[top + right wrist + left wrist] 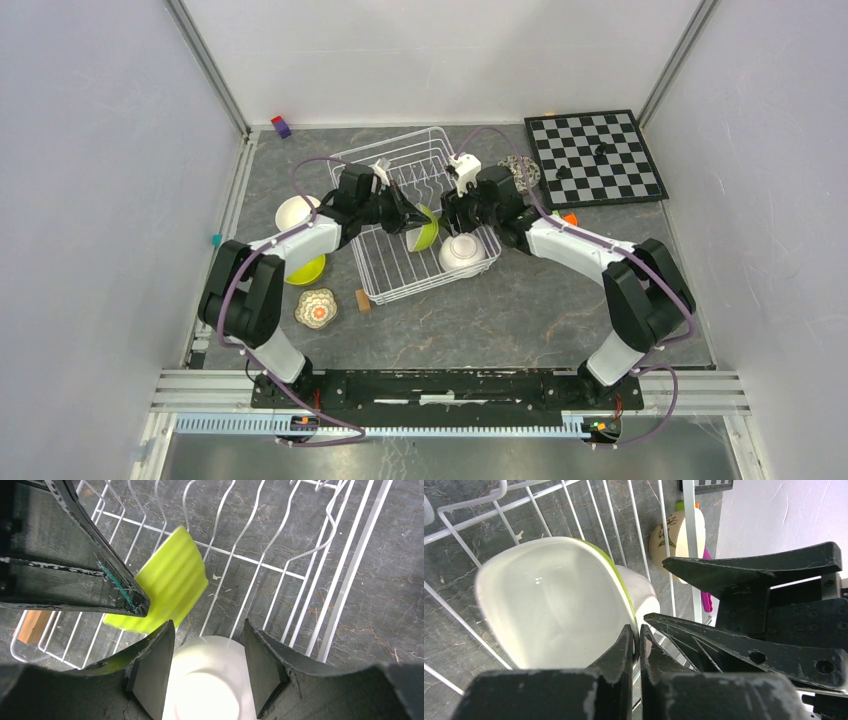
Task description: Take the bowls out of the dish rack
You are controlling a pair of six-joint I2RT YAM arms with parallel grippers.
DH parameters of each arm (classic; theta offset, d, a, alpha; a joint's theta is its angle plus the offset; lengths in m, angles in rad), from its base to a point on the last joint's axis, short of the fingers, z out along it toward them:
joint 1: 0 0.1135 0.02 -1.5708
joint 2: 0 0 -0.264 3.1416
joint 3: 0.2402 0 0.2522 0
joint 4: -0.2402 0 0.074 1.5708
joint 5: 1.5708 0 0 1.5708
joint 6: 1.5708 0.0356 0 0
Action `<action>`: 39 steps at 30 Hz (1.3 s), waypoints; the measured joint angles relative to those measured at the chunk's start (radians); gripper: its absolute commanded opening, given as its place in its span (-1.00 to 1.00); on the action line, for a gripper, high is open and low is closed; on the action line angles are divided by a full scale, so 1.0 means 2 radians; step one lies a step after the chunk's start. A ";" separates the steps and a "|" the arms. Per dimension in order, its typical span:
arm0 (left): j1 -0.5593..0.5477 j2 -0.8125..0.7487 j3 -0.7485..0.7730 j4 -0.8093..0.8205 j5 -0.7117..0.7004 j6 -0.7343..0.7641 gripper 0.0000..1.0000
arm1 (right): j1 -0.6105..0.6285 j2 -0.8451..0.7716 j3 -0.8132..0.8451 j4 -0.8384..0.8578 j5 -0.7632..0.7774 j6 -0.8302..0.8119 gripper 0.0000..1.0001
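Observation:
The white wire dish rack [395,165] sits mid-table. My left gripper [410,220] is shut on the rim of a lime green bowl [426,233] standing on edge in the rack. In the left wrist view its jaws [638,639] pinch the rim of that bowl [554,600], which is white inside. A white bowl [463,255] lies at the rack's near right corner. My right gripper [462,222] hangs open just above it. In the right wrist view the fingers [207,625] stand on either side of the white bowl [215,680], with the green bowl [167,587] to the left.
Left of the rack lie a white bowl [296,212], a lime green bowl [305,268], a floral bowl [316,308] and a tan block [362,300]. A patterned bowl [520,172] and a chessboard [594,157] are at the back right. The two grippers are close together.

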 measured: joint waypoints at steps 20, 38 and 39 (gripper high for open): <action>0.000 -0.161 0.063 -0.179 -0.060 0.084 -0.95 | 0.000 -0.154 -0.059 -0.014 0.089 -0.029 0.28; -0.140 -0.248 0.074 -0.264 -0.107 0.157 -0.95 | 0.000 -0.340 -0.123 -0.061 0.250 -0.032 0.96; -0.156 -0.244 0.074 -0.263 -0.115 0.162 -0.95 | 0.000 -0.348 -0.123 -0.068 0.264 -0.030 0.96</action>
